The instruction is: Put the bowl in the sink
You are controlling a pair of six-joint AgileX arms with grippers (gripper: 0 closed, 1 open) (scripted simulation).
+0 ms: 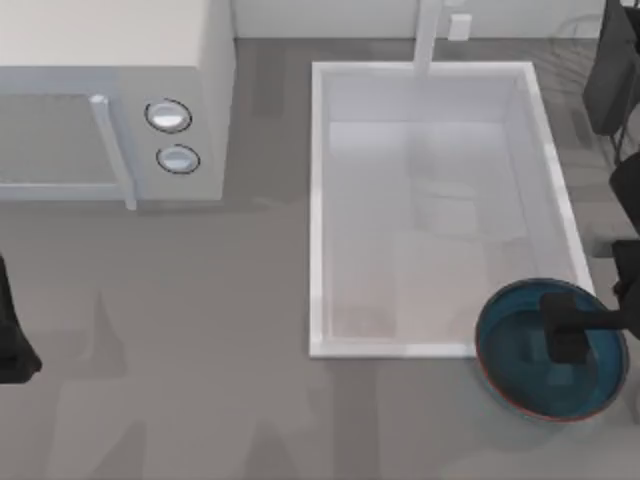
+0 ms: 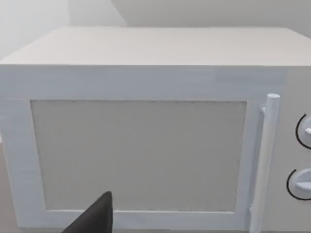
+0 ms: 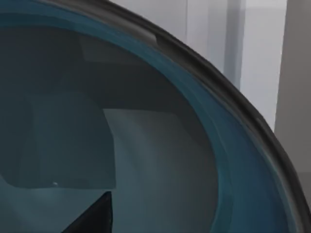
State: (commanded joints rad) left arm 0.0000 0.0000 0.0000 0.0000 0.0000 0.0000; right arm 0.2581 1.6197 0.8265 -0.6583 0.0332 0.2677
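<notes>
The bowl (image 1: 520,360) sat at the sink's (image 1: 318,200) near right corner, overlapping the rim there, partly over the grey tabletop (image 1: 200,400). The right hand (image 1: 570,330) was over the bowl's right side, reaching inside it; whether its fingers pinched the rim I could not tell. A white faucet (image 1: 428,35) rose at the sink's far short side. A white microwave (image 1: 110,60) with two round knobs (image 1: 168,116) stood well apart at the far left. The left arm (image 1: 12,330) was parked at the left edge. The left wrist view faced the microwave's door (image 2: 138,155) and handle (image 2: 266,160); the right wrist view looked closely into the bowl's teal inside (image 3: 160,160).
</notes>
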